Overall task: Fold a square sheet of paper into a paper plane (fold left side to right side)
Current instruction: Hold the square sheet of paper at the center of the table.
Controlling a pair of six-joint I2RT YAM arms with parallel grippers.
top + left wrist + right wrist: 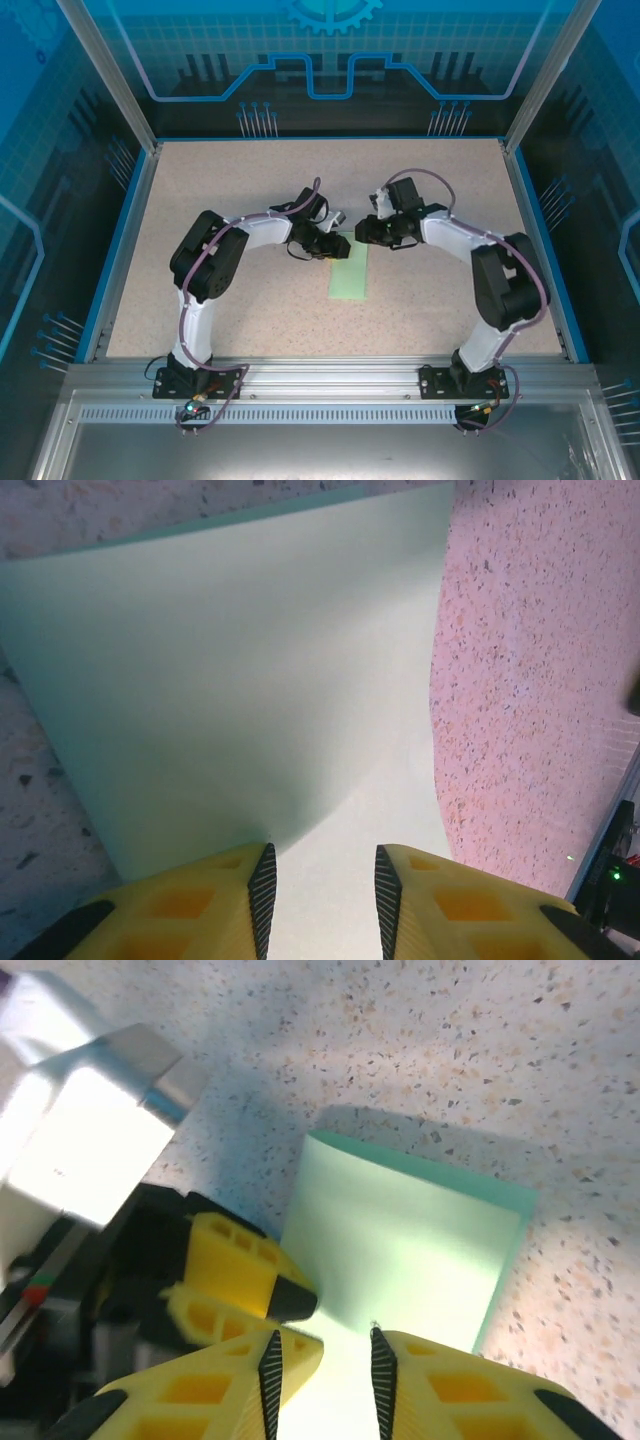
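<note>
1. Grippers first: my left gripper [320,865] and right gripper [322,1350] both have their jaws spread a bit, pinching nothing, right over the far end of the square sheet of paper [349,272].
2. Sheet lies flat as a narrow rectangle, so the left-to-right fold looks done imo.
3. To do: nose corners and wings, nothing pointy yet.

Speckled beige surface [280,320] with blue edging [122,240], aluminium rail [330,375] near, blue circuit-patterned panels [330,60] far and at both sides.
</note>
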